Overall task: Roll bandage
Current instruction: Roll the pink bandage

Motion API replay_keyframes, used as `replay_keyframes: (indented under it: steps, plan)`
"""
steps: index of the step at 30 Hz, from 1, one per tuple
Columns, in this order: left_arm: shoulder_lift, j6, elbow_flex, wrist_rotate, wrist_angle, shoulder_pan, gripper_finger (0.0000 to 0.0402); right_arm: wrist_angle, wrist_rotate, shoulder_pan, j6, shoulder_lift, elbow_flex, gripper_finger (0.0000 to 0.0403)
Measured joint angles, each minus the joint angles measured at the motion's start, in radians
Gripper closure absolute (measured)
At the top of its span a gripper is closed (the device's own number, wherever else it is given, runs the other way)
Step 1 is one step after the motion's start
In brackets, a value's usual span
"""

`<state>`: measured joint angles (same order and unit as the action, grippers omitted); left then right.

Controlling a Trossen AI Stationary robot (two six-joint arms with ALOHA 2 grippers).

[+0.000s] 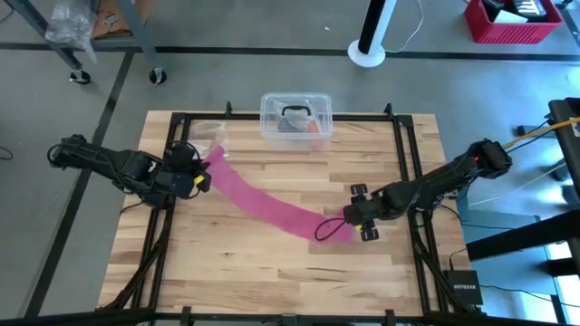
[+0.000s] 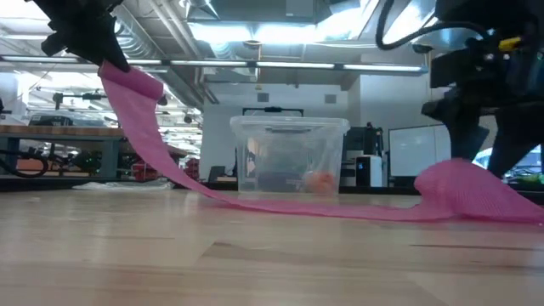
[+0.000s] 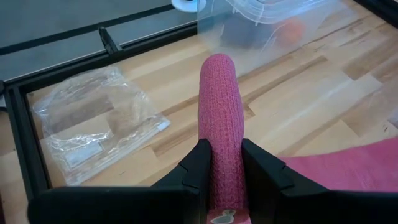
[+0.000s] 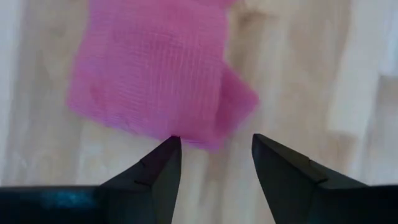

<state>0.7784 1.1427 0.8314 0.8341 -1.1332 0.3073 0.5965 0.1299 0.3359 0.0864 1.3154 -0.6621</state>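
Left arm reaches in from the tabletop's left edge; the left gripper is clamped on one end of the bandage, holding that end raised above the wood. From there the pink strip slopes down and lies in a shallow curve across the middle of the tabletop toward the right side. Right arm extends from the right edge, wrist low; the right gripper has its jaws parted and holding nothing, poised just above the strip's far end, which is bunched into a small fold. Clear plastic box with a black handle stands at the back edge; an orange item shows inside, otherwise indistinct. Clear plastic bag lies flat near the left gripper.
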Motion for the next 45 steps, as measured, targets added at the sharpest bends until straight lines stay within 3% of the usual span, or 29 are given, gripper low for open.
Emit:
replay_keyframes:
  steps: [5,9,13,17,25,27,32,37,45]
  plan:
    - [0.0,0.001,0.0,0.0,0.0,0.0,0.0341,-0.103,-0.053,-0.003,-0.034,0.002,0.08,0.0205]
    - [0.0,0.001,0.0,0.0,0.0,0.0,0.0341,-0.207,-0.164,-0.003,-0.016,0.002,0.109,0.0218]
    - [0.0,0.002,0.0,-0.001,0.0,0.0,0.0341,-0.231,-0.277,-0.003,0.015,0.002,0.109,0.0279]
    - [0.0,0.006,0.0,-0.001,0.001,0.0,0.0341,-0.202,-0.404,-0.003,0.068,0.002,0.103,0.0376]
    - [0.0,0.008,0.0,-0.001,0.0,0.0,0.0341,0.004,-0.734,-0.003,0.43,-0.064,-0.001,0.0395]
    - [0.0,0.007,0.0,-0.001,0.001,0.0,0.0341,0.015,-0.773,-0.003,0.477,-0.084,-0.015,0.0398]
    - [0.0,0.001,0.0,-0.001,0.0,0.0,0.0341,0.04,-0.736,-0.003,0.53,-0.097,-0.016,0.0371]
    - [0.0,-0.015,-0.001,0.001,-0.012,-0.002,0.0341,0.059,-0.621,-0.006,0.472,-0.092,-0.016,0.0336]
    - [0.0,-0.019,-0.01,0.072,-0.015,-0.036,0.0341,0.032,-0.278,-0.05,0.294,-0.094,-0.016,0.0278]
